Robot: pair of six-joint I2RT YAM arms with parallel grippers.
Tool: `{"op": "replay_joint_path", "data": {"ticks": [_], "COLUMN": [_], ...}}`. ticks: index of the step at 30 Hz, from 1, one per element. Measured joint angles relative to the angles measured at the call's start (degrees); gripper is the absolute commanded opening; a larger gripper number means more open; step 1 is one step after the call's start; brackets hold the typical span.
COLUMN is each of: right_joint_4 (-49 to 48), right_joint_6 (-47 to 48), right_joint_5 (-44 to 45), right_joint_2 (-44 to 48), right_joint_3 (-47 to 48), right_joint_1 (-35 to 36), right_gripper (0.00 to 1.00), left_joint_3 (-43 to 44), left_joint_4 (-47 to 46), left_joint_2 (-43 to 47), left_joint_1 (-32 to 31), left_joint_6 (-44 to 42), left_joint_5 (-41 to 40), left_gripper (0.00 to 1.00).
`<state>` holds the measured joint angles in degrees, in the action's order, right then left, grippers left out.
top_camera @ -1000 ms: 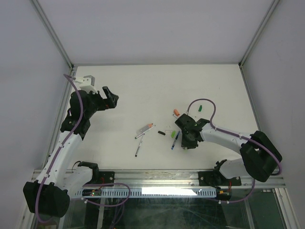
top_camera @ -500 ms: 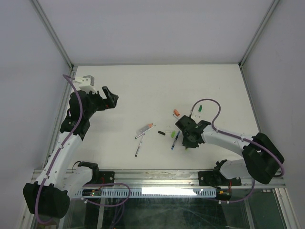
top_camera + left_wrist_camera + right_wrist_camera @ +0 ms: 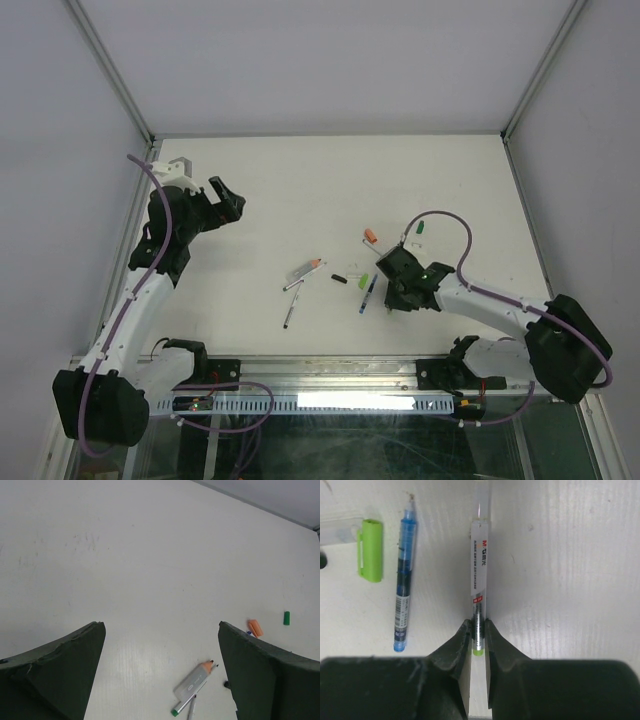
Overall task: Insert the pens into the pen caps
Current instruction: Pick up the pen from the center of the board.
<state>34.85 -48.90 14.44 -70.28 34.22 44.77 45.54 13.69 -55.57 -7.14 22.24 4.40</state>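
Note:
My right gripper (image 3: 392, 284) is low over the table and shut on the green-ended pen (image 3: 479, 580). This pen has a white and silver barrel and points away from the wrist between the fingertips (image 3: 465, 635). A blue pen (image 3: 403, 580) lies parallel on its left, also seen from above (image 3: 368, 294). A light green cap (image 3: 370, 550) lies beside the blue pen. My left gripper (image 3: 228, 200) is open and empty, raised over the far left. In its wrist view a grey orange-tipped pen (image 3: 195, 682) lies between its fingers (image 3: 60, 670).
A black cap (image 3: 338, 277), an orange cap (image 3: 371, 236) and a dark green cap (image 3: 421, 227) lie around the right gripper. Two more pens (image 3: 303, 272) lie mid-table and another thin pen (image 3: 289, 314) lies nearer. Metal frame posts stand at the table's edges.
The right gripper has shifted slightly right and toward the near edge, its cable swinging out. The left gripper has moved slightly farther away. The loose pens and caps have not moved.

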Motion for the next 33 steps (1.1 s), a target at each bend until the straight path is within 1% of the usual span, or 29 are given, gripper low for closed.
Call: {"op": "replay_joint_path", "data": {"ticks": [4, 10, 17, 20, 23, 25, 33], "right_joint_4": [-2.4, -3.7, -7.7, -10.4, -13.9, -16.2, -24.0], "right_joint_6": [2.4, 4.4, 5.1, 4.9, 4.6, 4.2, 1.9], "right_joint_5": [-1.7, -2.1, -5.2, -6.9, -9.3, -10.9, -15.2], "right_joint_2": [2.6, 4.1, 6.3, 9.1, 11.0, 11.2, 11.2], "right_joint_3": [-1.7, -1.7, -3.0, -3.9, -4.9, -5.5, -8.5], "right_joint_1": [0.0, 0.0, 0.0, 0.0, 0.0, 0.0, 0.0], "right_gripper": [0.15, 0.15, 0.15, 0.15, 0.15, 0.15, 0.15], "left_joint_3": [0.1, 0.1, -2.7, -4.2, -5.3, -5.6, -5.7], "left_joint_4": [0.0, -0.3, -4.2, -5.7, -7.6, -9.2, -14.7], "left_joint_2": [-2.2, -3.0, -3.4, -4.3, -6.2, -7.8, -15.6], "left_joint_1": [1.1, 1.2, 0.3, -3.1, -8.7, -11.4, -18.9], "left_joint_6": [1.7, 3.5, 6.8, 8.5, 10.4, 11.7, 16.1], "left_joint_5": [1.1, 5.2, 9.0, 9.0, 9.0, 9.1, 9.2], "left_gripper": [0.99, 0.99, 0.99, 0.99, 0.99, 0.99, 0.96]}}
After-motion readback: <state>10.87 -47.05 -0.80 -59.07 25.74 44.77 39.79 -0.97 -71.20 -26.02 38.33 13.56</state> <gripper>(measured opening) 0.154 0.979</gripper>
